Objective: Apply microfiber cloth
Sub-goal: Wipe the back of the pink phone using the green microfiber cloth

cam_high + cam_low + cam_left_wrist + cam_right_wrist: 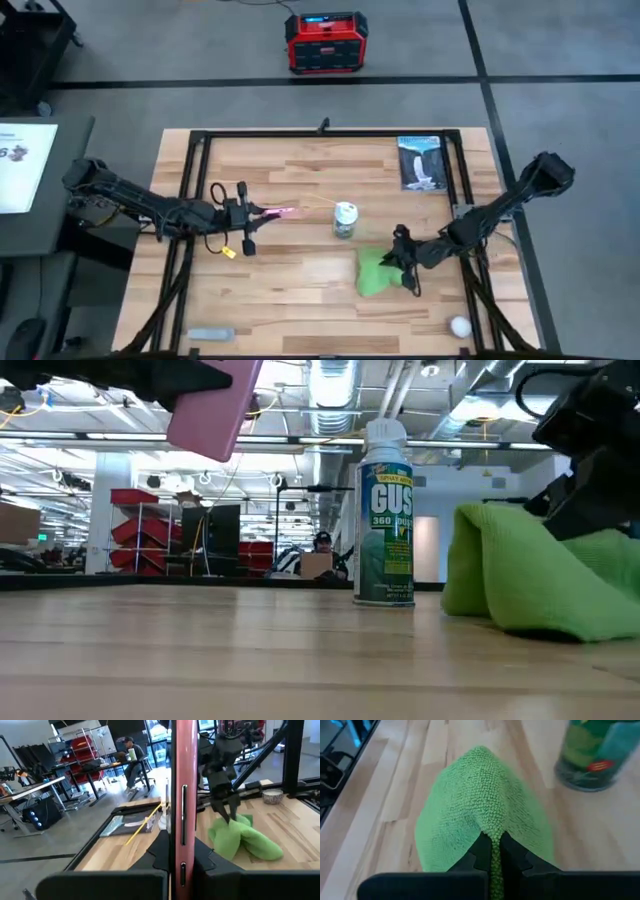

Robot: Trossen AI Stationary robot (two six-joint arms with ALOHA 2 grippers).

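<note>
The right gripper [402, 252] has its fingers pinched shut on a fold of the microfiber cloth [376, 270], which rests bunched on the tabletop [300, 290]. To its left, the left gripper [262, 213] clamps the pink phone [280, 213] aloft edge-on, beyond the spray can [345, 219]; open tabletop lies between.

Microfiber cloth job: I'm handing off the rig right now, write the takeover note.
Left gripper: shut on the pink phone, held edge-up above the table, left of the spray can.
Right gripper: shut on a pinched fold of the microfiber cloth; the rest of the cloth rests bunched on the table, right of the can.
Done: phone raised, cloth gripped.
Left: bring cloth to phone and wipe; the two are apart.
</note>
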